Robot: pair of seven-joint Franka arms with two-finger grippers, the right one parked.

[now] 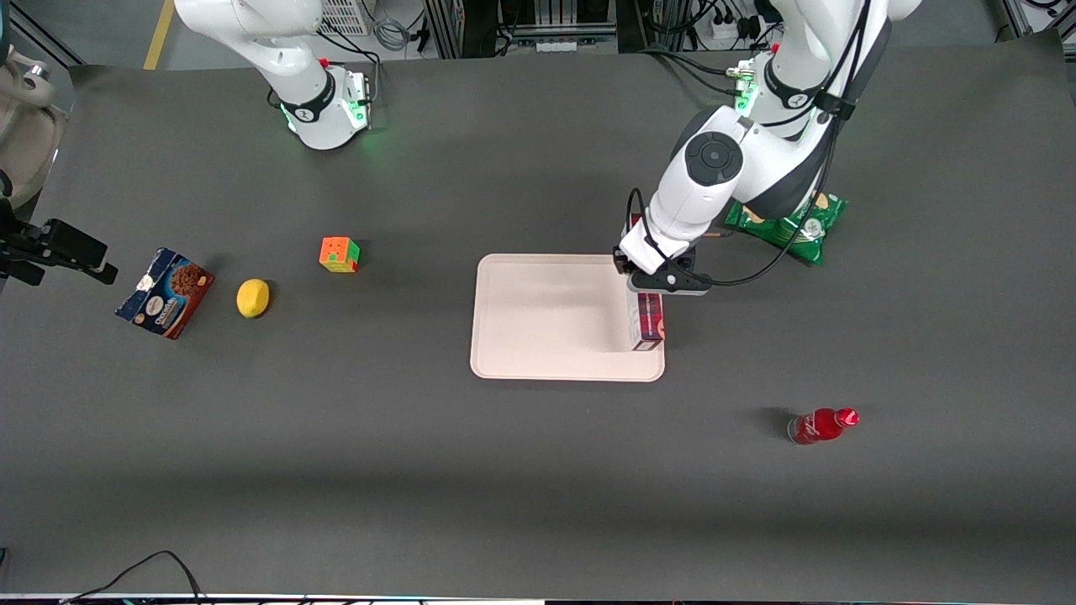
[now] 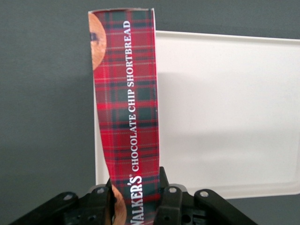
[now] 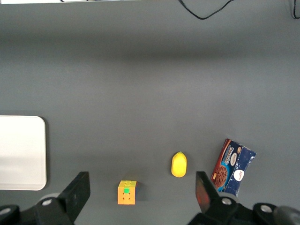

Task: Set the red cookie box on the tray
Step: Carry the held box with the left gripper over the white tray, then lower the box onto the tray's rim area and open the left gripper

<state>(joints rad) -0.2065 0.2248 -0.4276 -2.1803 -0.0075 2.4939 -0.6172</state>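
The red cookie box (image 1: 648, 318) is a long, slim red-and-black tartan carton with white lettering. My left gripper (image 1: 648, 284) is shut on it, its fingers (image 2: 171, 197) clamped on the box's long sides (image 2: 125, 103). The box hangs over the edge of the pale pink tray (image 1: 555, 315) that lies toward the working arm's end of the table. In the left wrist view the box runs along that edge, partly over the tray (image 2: 225, 112) and partly over the dark table. I cannot tell if the box touches the tray. The tray's corner also shows in the right wrist view (image 3: 21, 152).
A green chip bag (image 1: 790, 225) lies under the working arm. A red bottle (image 1: 822, 425) lies nearer the front camera. Toward the parked arm's end lie a coloured cube (image 1: 339, 255), a lemon (image 1: 253, 297) and a blue-and-brown cookie box (image 1: 165, 292).
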